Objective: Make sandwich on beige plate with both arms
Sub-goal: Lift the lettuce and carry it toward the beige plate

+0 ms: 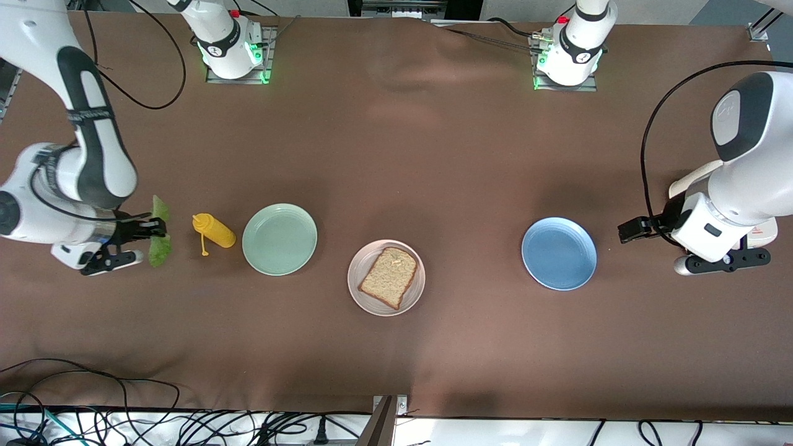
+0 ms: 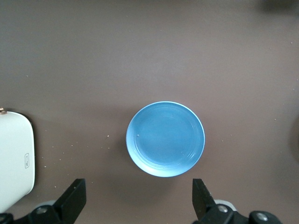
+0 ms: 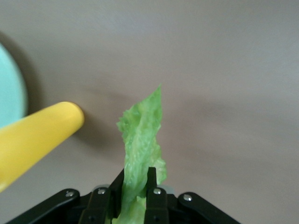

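Observation:
One tan wholegrain bread slice (image 1: 389, 276) lies on the beige plate (image 1: 360, 291) in the middle of the table. No second slice shows. My right gripper (image 1: 156, 230) is shut on a ruffled green lettuce leaf (image 1: 160, 243), held above the table at the right arm's end, beside the mustard bottle. In the right wrist view the leaf (image 3: 140, 140) sticks out from between the fingers of my right gripper (image 3: 135, 179). My left gripper (image 1: 626, 230) is open and empty, up beside the blue plate; its own view shows it (image 2: 138, 198) with fingertips (image 2: 76, 196) wide apart.
A yellow mustard bottle (image 1: 214, 231) lies beside the mint green plate (image 1: 279, 238); the bottle also shows in the right wrist view (image 3: 35, 137). The empty blue plate (image 1: 559, 253) sits toward the left arm's end and shows in the left wrist view (image 2: 165, 138). Cables run along the table's near edge.

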